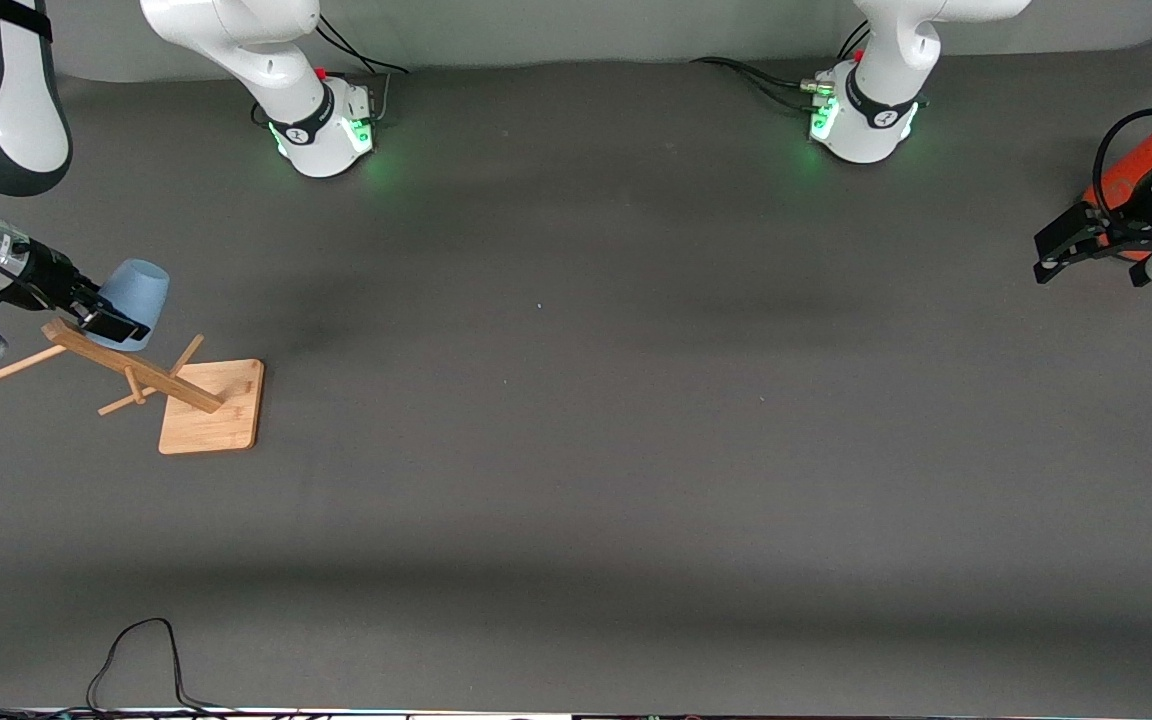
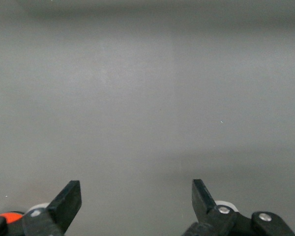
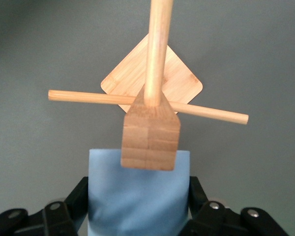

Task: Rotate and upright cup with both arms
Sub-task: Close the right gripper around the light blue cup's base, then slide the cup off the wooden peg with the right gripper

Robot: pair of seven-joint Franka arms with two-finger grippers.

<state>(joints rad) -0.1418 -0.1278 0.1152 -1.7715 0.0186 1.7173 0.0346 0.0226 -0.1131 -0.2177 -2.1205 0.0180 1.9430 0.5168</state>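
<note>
The pale-blue cup (image 1: pixel 136 292) is up beside the top of a wooden peg rack (image 1: pixel 208 412), with its narrow closed base pointing upward. My right gripper (image 1: pixel 108 322) is shut on it. In the right wrist view the cup (image 3: pixel 137 201) fills the gap of the right gripper (image 3: pixel 138 199), a black finger pressed on each side. The rack's post end (image 3: pixel 150 140) overlaps the cup, so I cannot see what bears it. My left gripper (image 1: pixel 1061 255) waits over the left arm's end of the table. It is open (image 2: pixel 136 196) with only bare table between its fingers.
The rack's square base (image 3: pixel 152 78) stands on the table at the right arm's end, with thin pegs (image 1: pixel 28 362) sticking out sideways. An orange-red cylinder (image 1: pixel 1131 175) is beside the left wrist. A black cable (image 1: pixel 136 660) loops at the table edge nearest the front camera.
</note>
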